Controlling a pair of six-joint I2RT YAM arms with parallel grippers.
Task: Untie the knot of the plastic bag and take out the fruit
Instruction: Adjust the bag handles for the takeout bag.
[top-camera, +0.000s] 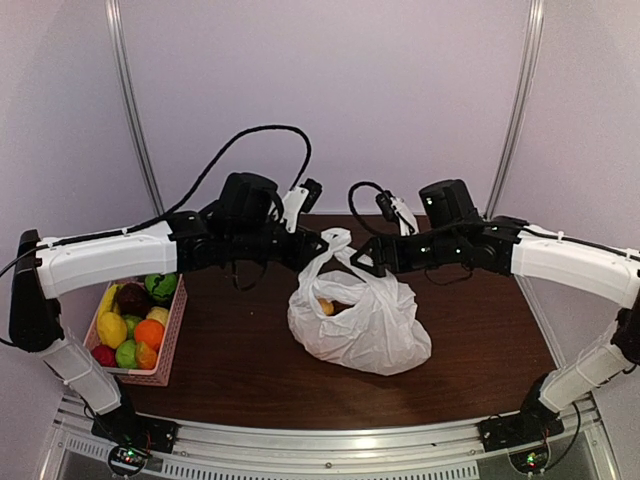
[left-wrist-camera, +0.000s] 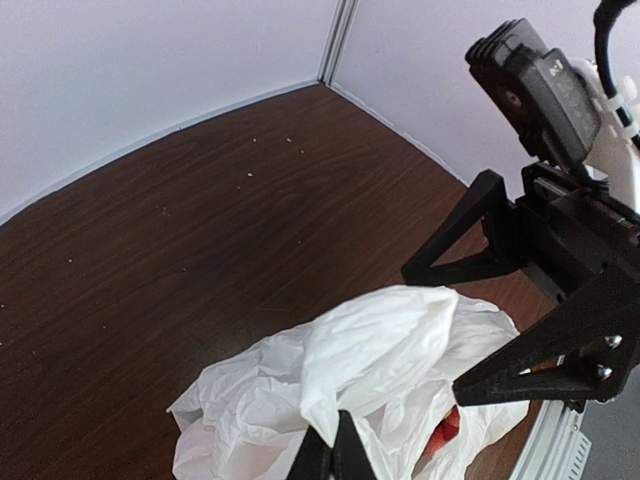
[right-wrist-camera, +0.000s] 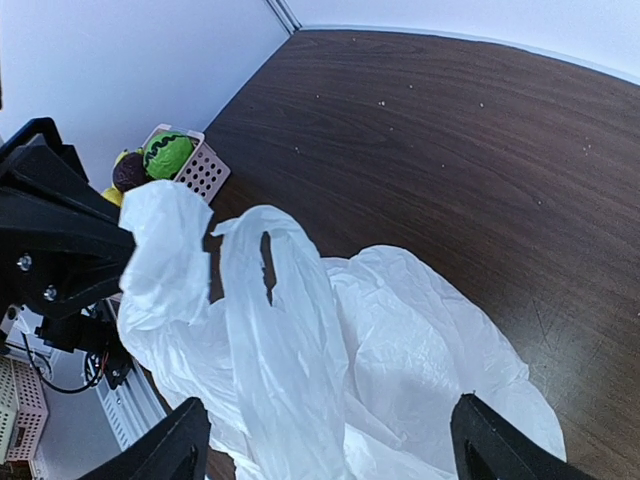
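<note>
Top view: the plastic bag (top-camera: 365, 325) sits mid-frame on the brown table (top-camera: 480, 340), with a pink basket (top-camera: 172, 335) of fruit at lower left. The left gripper (top-camera: 312, 248) is pressed shut on a raised handle loop (top-camera: 335, 240) just above the bag. The right gripper (top-camera: 363, 262) hangs spread beside it, holding nothing. An orange fruit (top-camera: 326, 306) shows at the bag's mouth. The step in hand looks like working the handles apart (I cannot pick out the knot as a tight bunch here).

Left wrist view: at the bottom edge its fingers pinch a fold of white plastic, which the top view only hints at. Something red (left-wrist-camera: 445, 432) shows through the bag at lower right.

Right wrist view: its own fingers stand wide at the two bottom corners. Two loops rise apart at centre left, one in the left gripper and the other, the free loop (right-wrist-camera: 268, 290), unheld. Next, I judge, the right gripper should close on that free loop and draw it away gently, since thin film may tear.
</note>
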